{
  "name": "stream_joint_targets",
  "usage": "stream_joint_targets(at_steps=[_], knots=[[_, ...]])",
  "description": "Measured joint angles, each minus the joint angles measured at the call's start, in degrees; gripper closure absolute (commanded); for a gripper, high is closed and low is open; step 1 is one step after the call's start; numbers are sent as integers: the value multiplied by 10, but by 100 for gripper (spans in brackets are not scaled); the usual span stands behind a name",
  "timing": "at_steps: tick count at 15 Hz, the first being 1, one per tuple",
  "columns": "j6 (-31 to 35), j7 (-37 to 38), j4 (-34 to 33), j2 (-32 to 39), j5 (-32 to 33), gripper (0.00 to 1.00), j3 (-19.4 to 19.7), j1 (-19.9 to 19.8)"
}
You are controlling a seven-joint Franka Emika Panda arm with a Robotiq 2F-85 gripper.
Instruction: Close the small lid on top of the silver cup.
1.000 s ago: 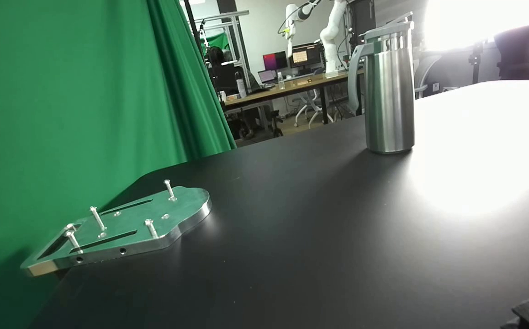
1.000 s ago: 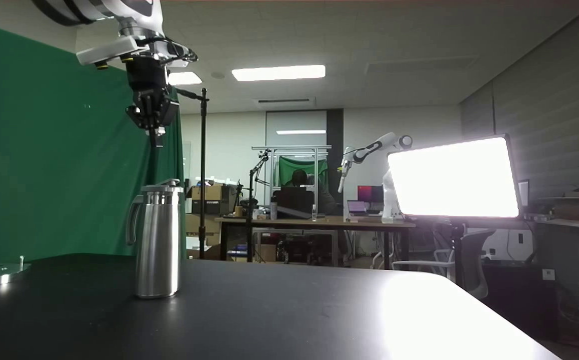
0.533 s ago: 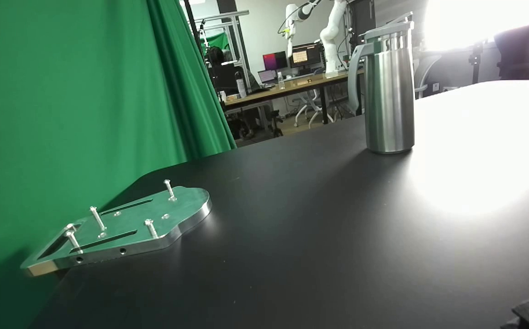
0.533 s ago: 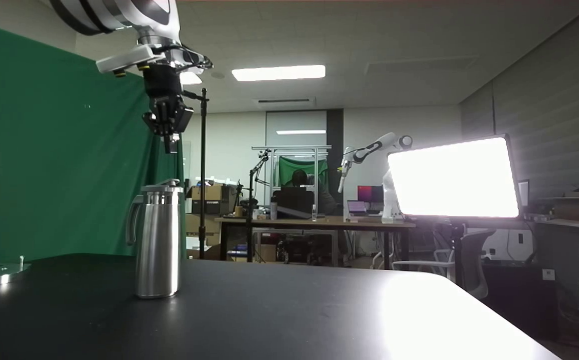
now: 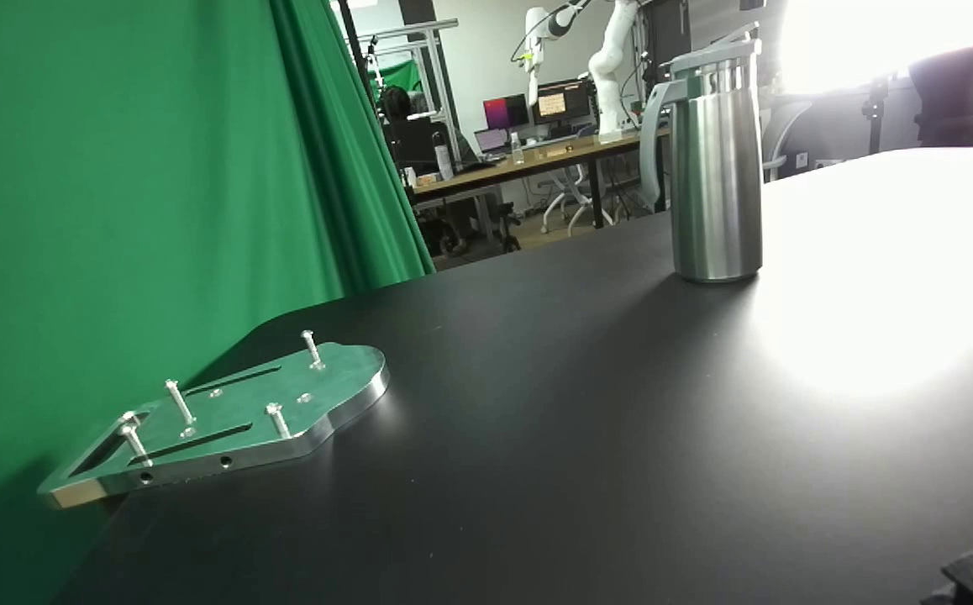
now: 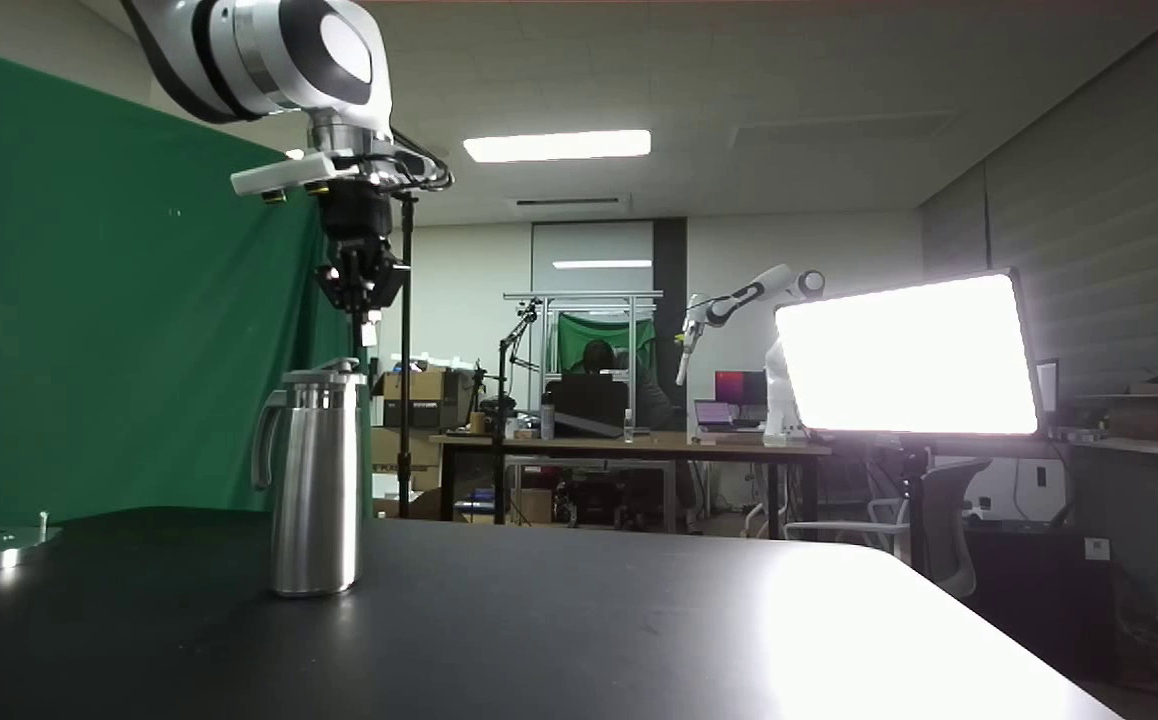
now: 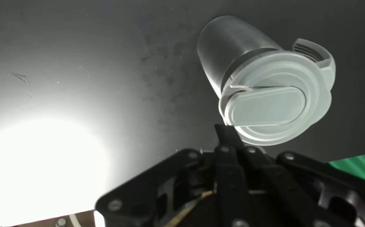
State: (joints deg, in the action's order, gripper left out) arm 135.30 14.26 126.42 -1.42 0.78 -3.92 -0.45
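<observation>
Pointing down with jaws clenched together, the gripper [image 7: 229, 135] hangs just above the lid [image 7: 266, 107], apart from it. The lid tilts up on the cup [image 6: 317, 490], upright on the table [image 6: 539, 630]; the curtain [image 6: 139, 350] hangs beyond.

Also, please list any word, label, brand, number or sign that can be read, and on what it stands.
No text can be read.
Silver cup and small lid: no lettering visible.
Lit background screens: whatever is on them is too small to read.
</observation>
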Motion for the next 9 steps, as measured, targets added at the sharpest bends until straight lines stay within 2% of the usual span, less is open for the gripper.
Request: stream_joint_targets(at_steps=[5,9], knots=[[0,0,-15,11,-12,100,0,12],[-44,0,-26,16,-29,100,0,15]])
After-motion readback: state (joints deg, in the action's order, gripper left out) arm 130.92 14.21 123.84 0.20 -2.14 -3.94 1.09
